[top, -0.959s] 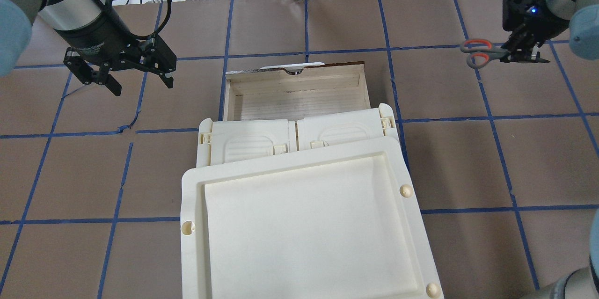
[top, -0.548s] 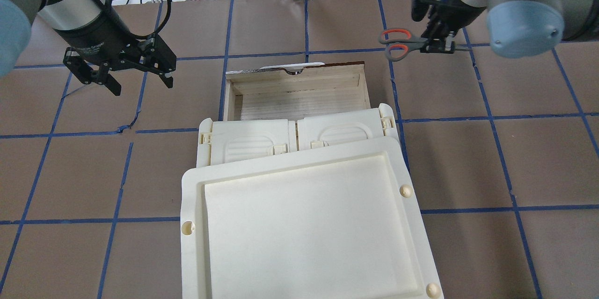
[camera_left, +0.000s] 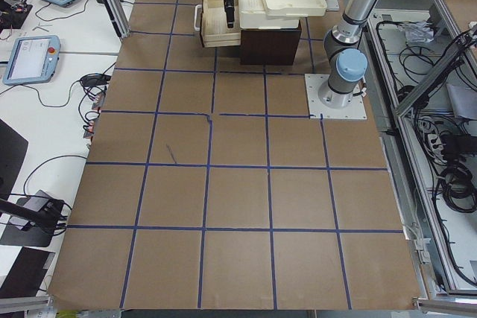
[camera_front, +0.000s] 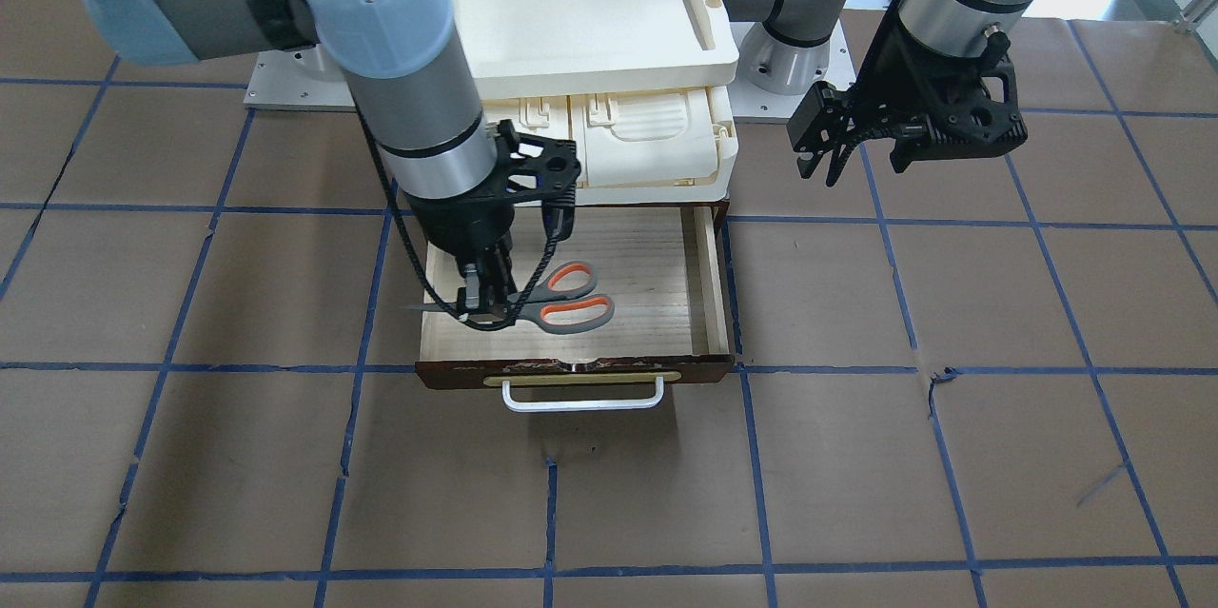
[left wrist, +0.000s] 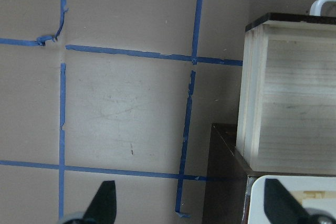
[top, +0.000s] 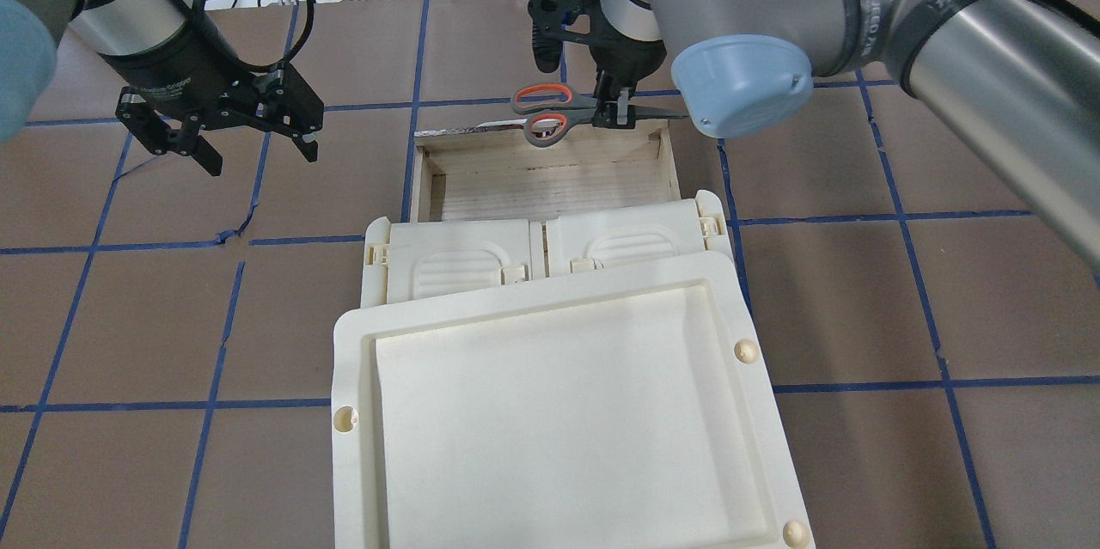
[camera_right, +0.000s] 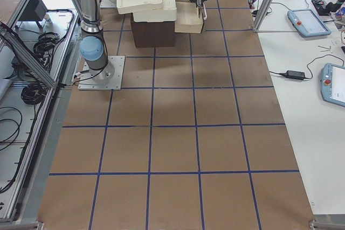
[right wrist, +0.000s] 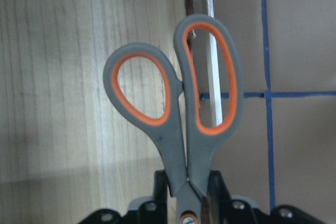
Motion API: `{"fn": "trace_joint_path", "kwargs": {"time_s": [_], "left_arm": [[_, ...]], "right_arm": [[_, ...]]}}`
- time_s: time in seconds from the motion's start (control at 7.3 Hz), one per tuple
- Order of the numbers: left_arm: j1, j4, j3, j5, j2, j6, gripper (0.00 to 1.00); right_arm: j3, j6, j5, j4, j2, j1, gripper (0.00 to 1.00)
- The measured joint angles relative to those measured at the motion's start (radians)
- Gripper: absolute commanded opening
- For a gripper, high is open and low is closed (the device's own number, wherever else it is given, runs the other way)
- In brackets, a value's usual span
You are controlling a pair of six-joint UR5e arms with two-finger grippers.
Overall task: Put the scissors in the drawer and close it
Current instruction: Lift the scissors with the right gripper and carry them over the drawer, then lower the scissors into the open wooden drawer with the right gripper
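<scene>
The scissors have grey-and-orange loop handles and dark blades. My right gripper is shut on them at the pivot and holds them level above the open drawer. In the right wrist view one loop of the scissors hangs over the pale wood floor, the other over the dark front and white bar handle. In the overhead view the scissors sit over the drawer's far edge. My left gripper is open and empty, above the table left of the drawer.
Cream plastic trays are stacked on the dark cabinet that the drawer slides out of. The drawer's side wall shows in the left wrist view. Brown paper with blue tape lines covers the table.
My right arm has carried the scissors leftward from the table's right side to over the drawer's front edge. My left arm has not moved.
</scene>
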Motion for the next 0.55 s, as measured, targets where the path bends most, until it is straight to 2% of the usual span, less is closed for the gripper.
{"fn": "trace_joint_path", "kwargs": {"time_s": [0.55], "left_arm": [[0.0,0.0,0.0,-0.001,0.001,0.0,1.0]], "right_arm": [[-0.019,0.052,-0.037,-0.008,0.077,0.087,0.0]]}}
